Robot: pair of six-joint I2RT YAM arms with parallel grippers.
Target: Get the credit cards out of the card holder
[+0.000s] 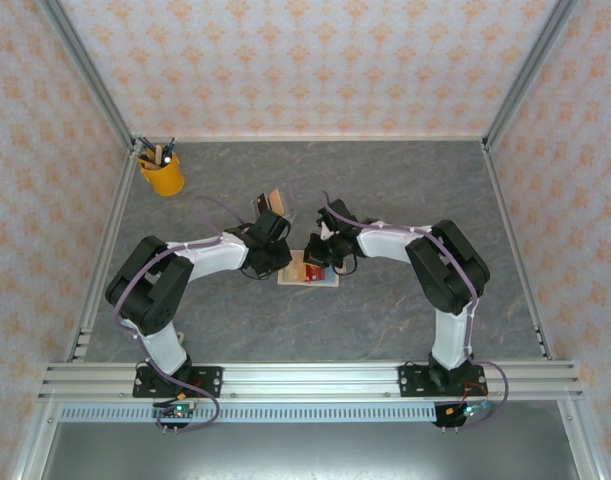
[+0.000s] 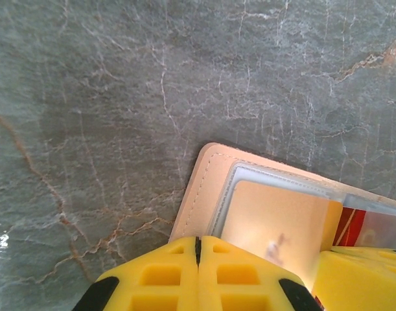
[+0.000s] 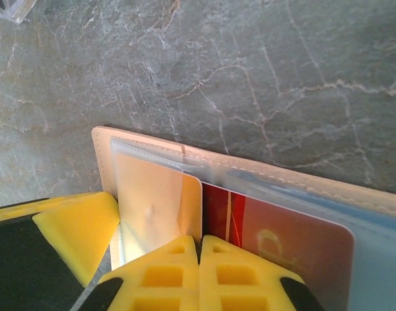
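Tan holder (image 2: 198, 194) lies open; my left gripper (image 2: 198, 242) sits closed over it, right gripper (image 3: 199, 242) closed, perhaps pinching a card (image 3: 282, 240).

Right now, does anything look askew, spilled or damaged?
Nothing stands out. The card holder lies open and flat on the table, with a tan card and a red card side by side in it. The left tool and right tool are shut just over it. The yellow pen cup stands upright.
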